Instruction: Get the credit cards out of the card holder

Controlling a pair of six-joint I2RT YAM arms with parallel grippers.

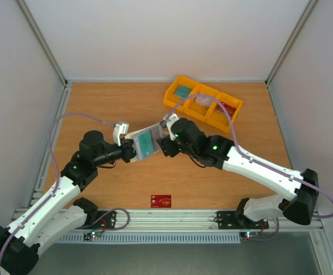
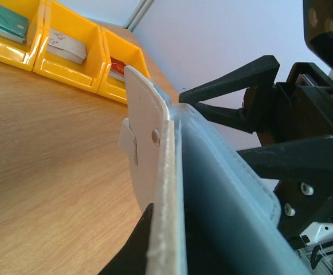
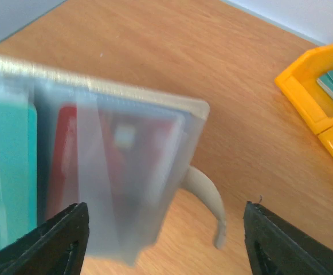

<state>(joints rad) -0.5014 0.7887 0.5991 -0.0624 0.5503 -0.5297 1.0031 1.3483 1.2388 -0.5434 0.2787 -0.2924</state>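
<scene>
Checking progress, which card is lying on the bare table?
The red card near the front edge; the others sit in the yellow bin or the card holder.

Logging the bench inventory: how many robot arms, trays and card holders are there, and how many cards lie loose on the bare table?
Robot arms: 2, left and right
Yellow tray: 1
Card holder: 1
Loose red card on the table: 1
Total: 5

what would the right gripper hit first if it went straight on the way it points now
Most likely the cream-white folding card holder: its clear sleeve over a red card sits just ahead of the open right gripper, though depth is unclear.
</scene>
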